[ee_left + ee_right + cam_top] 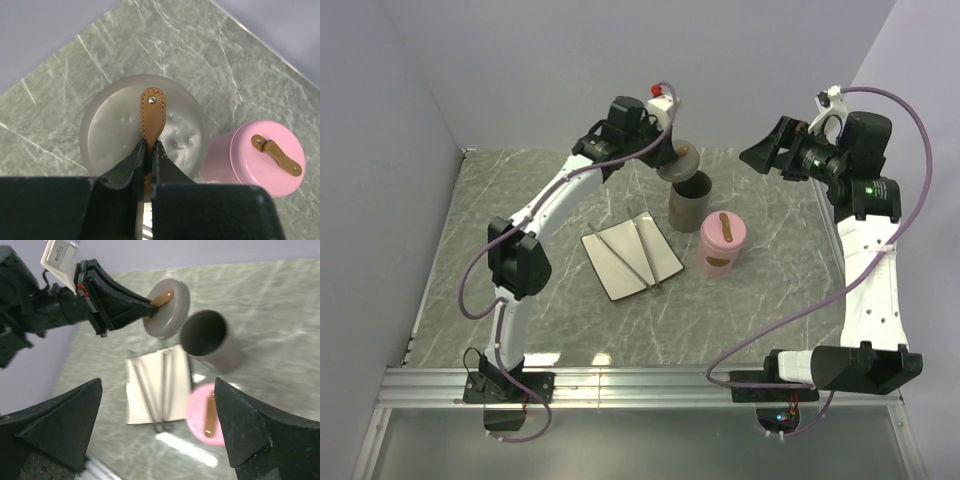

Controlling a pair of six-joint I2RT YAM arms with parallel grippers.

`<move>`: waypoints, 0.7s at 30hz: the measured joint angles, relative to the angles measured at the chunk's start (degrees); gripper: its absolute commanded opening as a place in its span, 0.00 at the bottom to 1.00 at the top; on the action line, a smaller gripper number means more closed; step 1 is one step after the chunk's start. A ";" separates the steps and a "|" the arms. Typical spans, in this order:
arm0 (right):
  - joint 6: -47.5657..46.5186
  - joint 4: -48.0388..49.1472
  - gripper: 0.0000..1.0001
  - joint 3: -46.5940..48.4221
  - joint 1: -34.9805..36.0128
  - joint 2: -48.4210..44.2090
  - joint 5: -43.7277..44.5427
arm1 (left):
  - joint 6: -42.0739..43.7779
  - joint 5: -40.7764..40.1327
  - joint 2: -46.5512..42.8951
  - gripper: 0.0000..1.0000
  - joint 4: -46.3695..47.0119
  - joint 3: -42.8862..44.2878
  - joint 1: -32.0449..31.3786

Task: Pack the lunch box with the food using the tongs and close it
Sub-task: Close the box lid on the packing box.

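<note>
White tray [667, 258], centre of frame: holds silver tongs [644, 256], lying flat.
Grey canister [689, 203], just upper right of tray: open, interior dark, contents not discernible.
Pink canister [722, 246], just beside the grey one: lidded.
Grey lid [110, 130]: lifted, tilted above the grey canister.
Left gripper [149, 147]: arm reaching to upper centre, fingers pinching the lid's brown strap [152, 112].
Right gripper [760, 155]: raised at upper right, fingers spread wide, holding nothing.

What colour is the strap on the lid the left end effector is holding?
Tan brown strap on a frosted grey lid; the left wrist view shows it best.
</note>
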 measured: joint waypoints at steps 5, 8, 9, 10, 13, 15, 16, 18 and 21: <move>-7.39 -4.35 1.00 0.11 0.00 -2.95 7.30 | 3.15 -2.16 3.98 0.07 -1.62 3.06 -3.58; -10.23 -5.66 1.00 0.20 0.02 -4.55 10.34 | 4.68 -2.80 6.19 0.07 -2.16 4.59 -5.22; -10.93 -5.95 1.00 0.20 0.02 -5.01 11.15 | 5.14 -3.04 6.86 0.06 -2.21 4.98 -5.57; -11.45 -6.16 1.00 0.20 0.02 -5.51 11.98 | 5.51 -3.23 7.41 0.06 -2.21 5.22 -5.84; -12.33 -6.23 1.00 0.20 0.02 -6.34 13.73 | 5.95 -3.76 8.55 0.06 -2.29 5.35 -6.10; -12.63 -6.23 1.00 0.20 0.00 -6.56 14.69 | 6.10 -4.11 9.03 0.06 -2.32 5.38 -6.10; -12.70 -6.23 1.00 0.20 0.00 -6.58 14.84 | 6.14 -4.26 9.22 0.06 -2.32 5.40 -6.10; -12.90 -6.25 1.00 0.17 0.00 -6.58 15.19 | 6.43 -4.81 9.86 0.06 -2.34 5.90 -6.01; -13.11 -6.21 1.00 -0.02 0.00 -6.64 15.37 | 6.62 -5.40 10.58 0.07 -2.40 6.23 -5.99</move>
